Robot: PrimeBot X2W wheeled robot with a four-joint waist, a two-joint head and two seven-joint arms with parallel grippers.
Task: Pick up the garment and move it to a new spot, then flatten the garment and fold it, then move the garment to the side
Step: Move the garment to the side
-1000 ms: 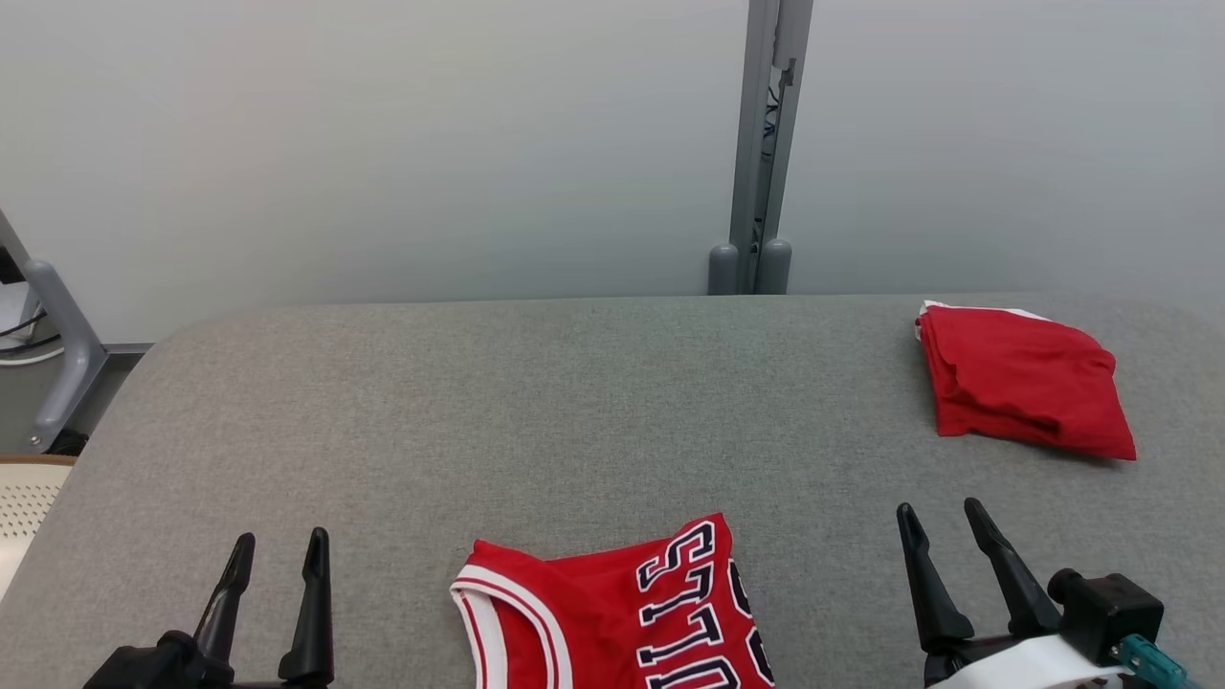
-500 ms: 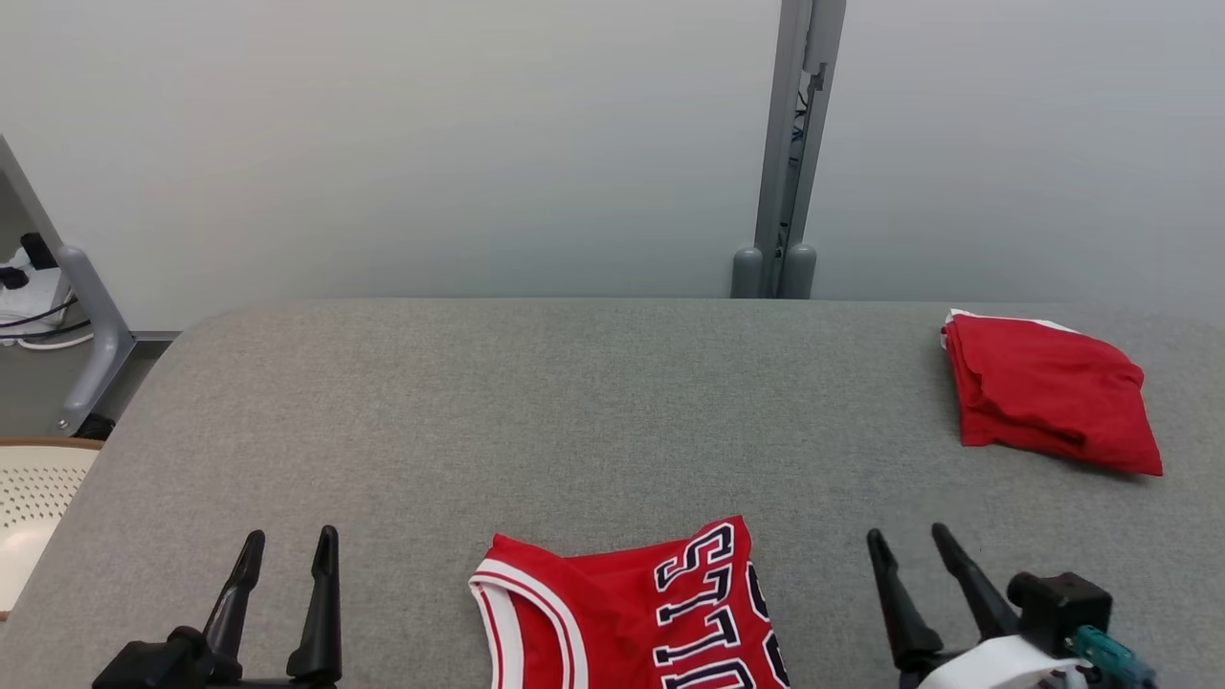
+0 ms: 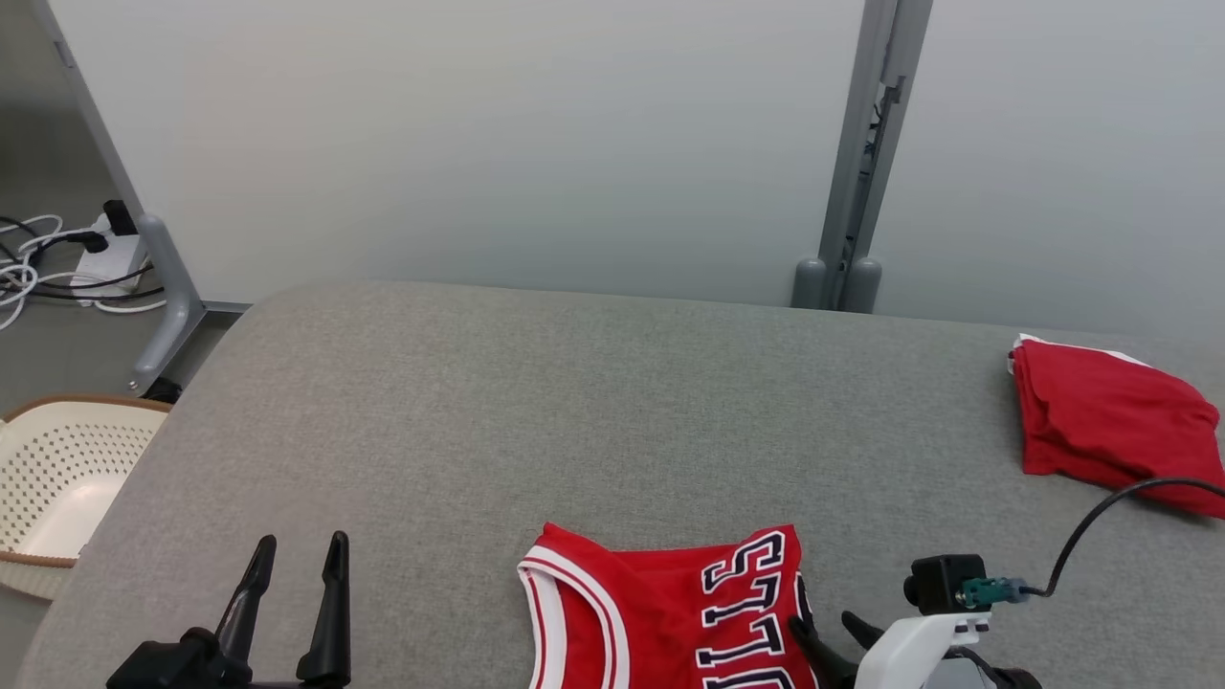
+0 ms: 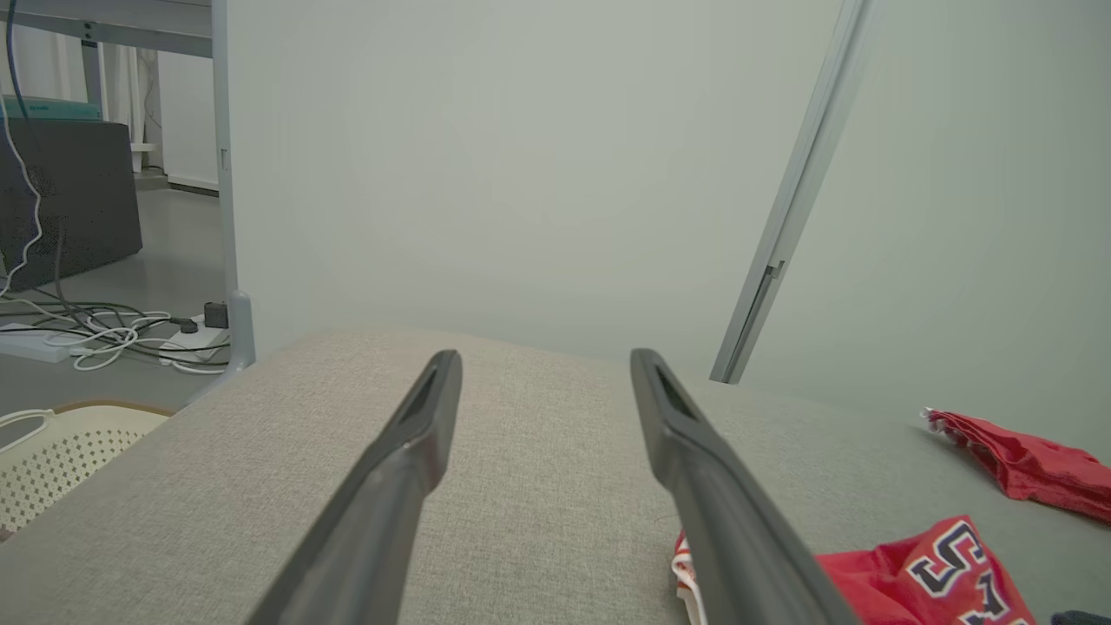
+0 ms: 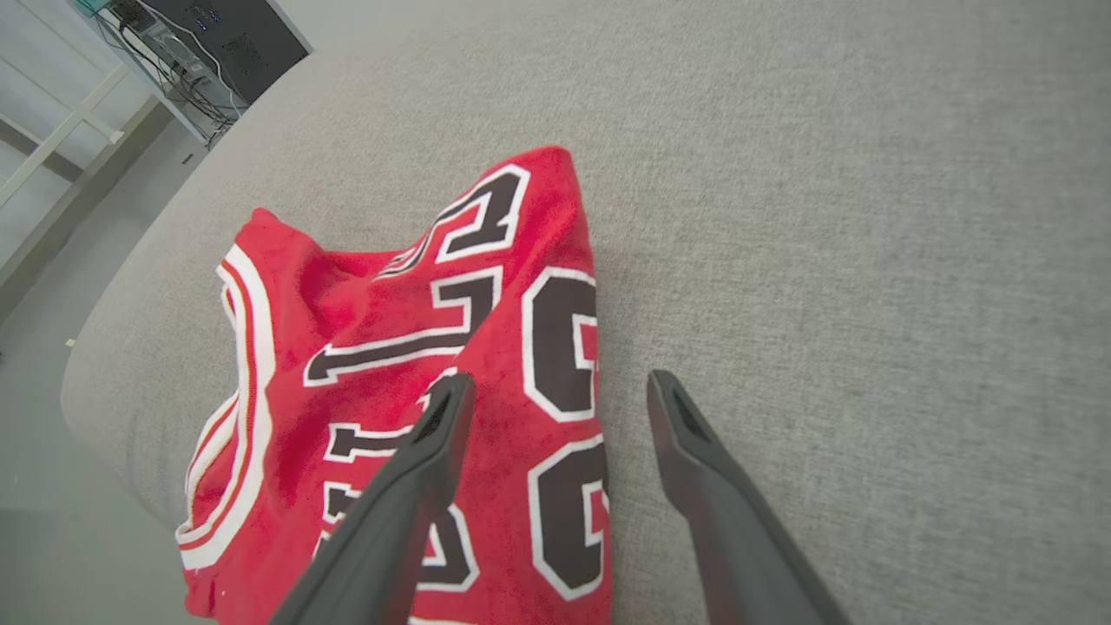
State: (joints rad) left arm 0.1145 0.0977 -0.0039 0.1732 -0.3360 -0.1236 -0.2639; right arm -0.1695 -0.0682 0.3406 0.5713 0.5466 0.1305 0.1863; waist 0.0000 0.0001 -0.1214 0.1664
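Note:
The garment, a crumpled red jersey point(image 3: 660, 612) with white trim and dark letters, lies at the near edge of the grey padded table point(image 3: 574, 411). My right gripper point(image 3: 831, 633) hangs open just above the jersey's right edge. In the right wrist view the jersey point(image 5: 382, 347) lies under my left finger point(image 5: 434, 443), while the other finger is over bare table; nothing is gripped. My left gripper point(image 3: 299, 560) stands open over bare table left of the jersey. In the left wrist view its fingers point(image 4: 417, 451) point along the table, and the jersey point(image 4: 911, 573) shows at the lower right.
A folded red garment point(image 3: 1110, 431) lies at the table's far right. A cream perforated basket point(image 3: 57, 478) stands on the floor to the left, with cables point(image 3: 57, 258) and a grey frame leg behind it. A grey post point(image 3: 861, 191) rises by the back wall.
The head camera has turned, so the whole picture has shifted right. My right gripper has moved left and lower, from beside the jersey to over its right edge. My left gripper has moved a little left.

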